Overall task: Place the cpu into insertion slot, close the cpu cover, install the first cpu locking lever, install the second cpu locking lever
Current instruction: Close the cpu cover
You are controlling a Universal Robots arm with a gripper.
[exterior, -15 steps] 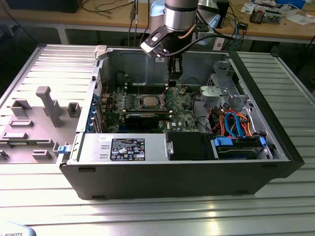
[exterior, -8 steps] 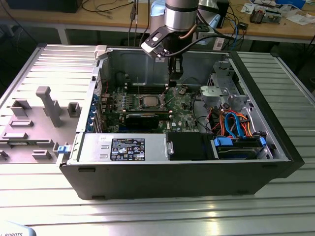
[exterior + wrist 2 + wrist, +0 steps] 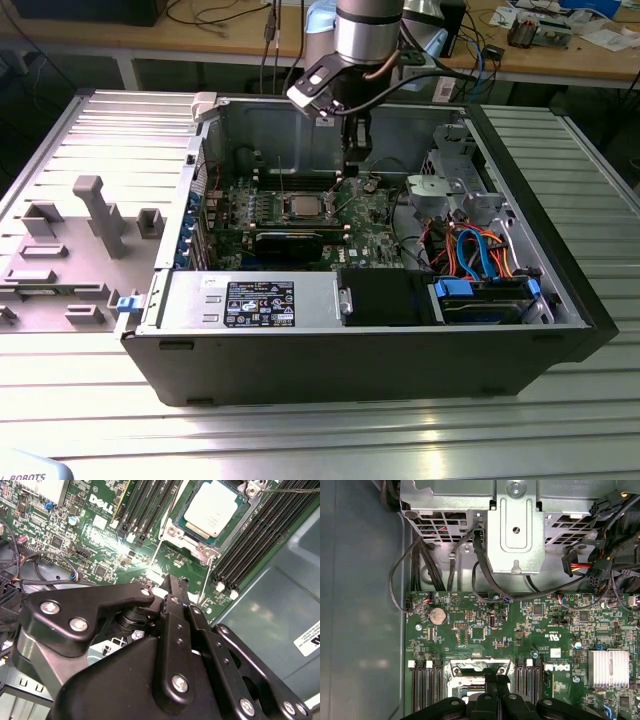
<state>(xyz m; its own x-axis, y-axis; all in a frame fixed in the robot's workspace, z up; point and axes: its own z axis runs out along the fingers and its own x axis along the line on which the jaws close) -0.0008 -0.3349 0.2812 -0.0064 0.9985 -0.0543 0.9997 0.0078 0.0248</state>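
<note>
Open computer case (image 3: 380,365) is sitting on the slatted bench (image 3: 300,440), holding a green motherboard (image 3: 370,225). The cpu (image 3: 216,507) is lying silver side up inside the insertion slot (image 3: 179,534), with black memory slots (image 3: 250,540) flanking it. The gripper (image 3: 176,581) is hovering just beside the slot, its fingers (image 3: 491,684) sitting narrow and gripping nothing.

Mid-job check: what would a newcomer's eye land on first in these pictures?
The open computer case on the ribbed metal table stands out, with the arm reaching down into it in the exterior view. In the second wrist view the silvery cpu lies bright on the green board between dark memory slots, and the black gripper looms close to it.
</note>
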